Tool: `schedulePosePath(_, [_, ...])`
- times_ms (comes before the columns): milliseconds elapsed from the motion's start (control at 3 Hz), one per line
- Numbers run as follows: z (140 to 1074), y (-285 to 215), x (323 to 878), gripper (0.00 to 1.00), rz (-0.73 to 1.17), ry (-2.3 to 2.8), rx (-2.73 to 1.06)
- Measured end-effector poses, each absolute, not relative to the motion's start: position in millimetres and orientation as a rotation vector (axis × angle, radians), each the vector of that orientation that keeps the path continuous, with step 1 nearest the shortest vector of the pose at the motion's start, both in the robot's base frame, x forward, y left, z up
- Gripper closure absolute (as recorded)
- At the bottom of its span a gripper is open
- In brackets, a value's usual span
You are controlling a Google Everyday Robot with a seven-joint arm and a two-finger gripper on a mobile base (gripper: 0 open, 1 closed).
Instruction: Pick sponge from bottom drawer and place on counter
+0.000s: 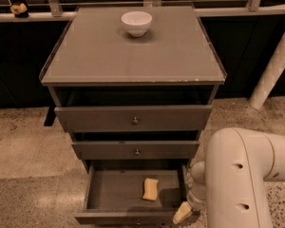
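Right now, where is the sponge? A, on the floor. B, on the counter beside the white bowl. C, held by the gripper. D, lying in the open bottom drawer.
D: the sponge lies flat inside the open bottom drawer, apart from the gripper, which is at the drawer's front right corner.

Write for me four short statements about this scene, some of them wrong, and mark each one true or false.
1. The sponge lies inside the open bottom drawer. True.
2. The claw grips the sponge. False: the sponge lies free on the drawer floor, apart from the claw.
3. The claw is low, by the drawer's right front corner. True.
4. The white bowl stands in the bottom drawer. False: it stands on the counter, near its back edge.
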State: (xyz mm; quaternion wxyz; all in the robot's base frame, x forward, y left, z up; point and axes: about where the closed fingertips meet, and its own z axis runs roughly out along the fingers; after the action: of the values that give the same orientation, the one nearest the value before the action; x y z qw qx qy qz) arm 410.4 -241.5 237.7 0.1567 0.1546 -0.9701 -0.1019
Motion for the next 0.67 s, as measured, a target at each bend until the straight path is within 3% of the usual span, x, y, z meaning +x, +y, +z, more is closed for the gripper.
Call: schedulePosePath(667, [241.9, -235.4, 407.2, 0.00, -0.227, -2.785, 0.611])
